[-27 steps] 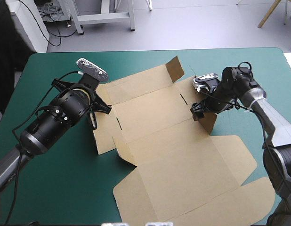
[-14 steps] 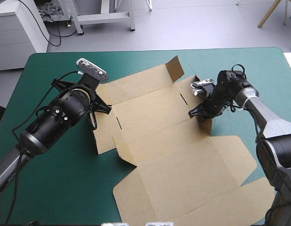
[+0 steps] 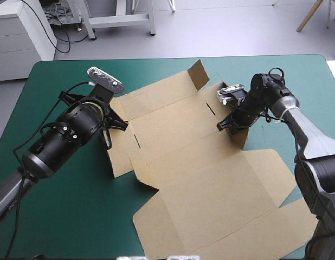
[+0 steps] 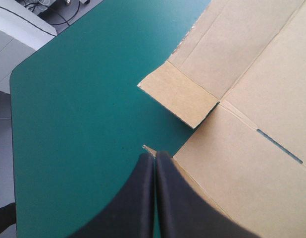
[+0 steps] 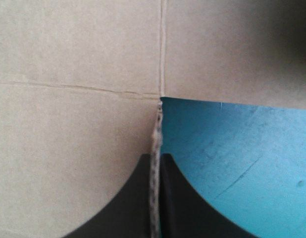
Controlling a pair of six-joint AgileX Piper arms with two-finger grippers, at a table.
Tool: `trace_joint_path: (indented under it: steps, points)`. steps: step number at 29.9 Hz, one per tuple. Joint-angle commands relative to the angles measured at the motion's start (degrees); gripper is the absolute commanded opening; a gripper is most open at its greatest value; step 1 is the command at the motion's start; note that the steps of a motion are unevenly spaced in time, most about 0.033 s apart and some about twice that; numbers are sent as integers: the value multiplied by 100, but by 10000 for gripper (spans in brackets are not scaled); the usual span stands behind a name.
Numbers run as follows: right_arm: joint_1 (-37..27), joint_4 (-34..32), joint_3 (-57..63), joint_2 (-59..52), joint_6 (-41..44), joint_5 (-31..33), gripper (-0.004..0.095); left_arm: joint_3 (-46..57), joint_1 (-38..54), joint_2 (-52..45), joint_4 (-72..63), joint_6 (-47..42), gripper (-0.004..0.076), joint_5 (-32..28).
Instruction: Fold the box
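Nearest in, broad lid panel (image 3: 221, 216) of the brown box (image 3: 184, 141) flat on the near right part of the worktop (image 3: 297, 70), rounded corners reaching towards the near edge; plenty of bare teal-green cover (image 3: 64, 216) at the near left, open room there. Further in, main sheet spread flat across the middle, creases and a narrow slot (image 4: 279, 146) showing; left tool (image 4: 154, 154) down at the sheet's left edge, black fingers pressed together into a point, nothing held at the tips; just ahead of it a small side flap (image 4: 180, 99) out over the cover, tilt hard to judge, free edge facing open green. Over on the right, right tool (image 3: 228, 125) clamped on a raised wall flap (image 3: 240, 138); board edge-on and squeezed thin between the two fingers (image 5: 133, 208) in the wrist view; bare cover just beyond that flap, clear out towards the right edge. Farthest back, a short end flap (image 3: 200, 76) tipped up at the box's far edge; wide strip of bare cover behind it up to the far edge; far left corner open too.
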Motion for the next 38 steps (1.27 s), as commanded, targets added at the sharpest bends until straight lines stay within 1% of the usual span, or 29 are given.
trace_joint_path:
  steps: [1, 5, 10, 12, 18, 26, 30, 33, 38]
  points:
    - [-21, 99, -360, -292, -414, 116, -19, -146, -41, -409, 168, -140, -9, -193]
    - [28, 159, -533, -292, -936, 127, -19, -146, -32, -742, 168, -115, -8, -103]
    - [154, 227, -665, -292, -1692, -35, -19, -146, -32, -1141, -3, -46, -8, 276]
    - [229, 227, -677, -292, -1944, -196, -19, -146, -32, -1323, -248, 68, -8, 457]
    - [550, 242, -677, -292, -2830, -627, -20, -146, -32, -1859, -718, 355, -8, 630]
    - [1150, 270, -683, -292, -3998, -1537, -20, -146, -32, -2177, -795, 379, -9, 1245]
    - [1405, 297, -683, -292, -4548, -1958, -20, -146, -32, -2206, -854, 379, -9, 1327]
    - [1491, 413, -683, -292, -4925, -1980, -20, -146, -32, -2206, -953, 379, -9, 1327]
    - [1517, 591, -683, -280, -5309, -1980, -20, -146, -32, -2206, -1074, 379, -9, 1327]
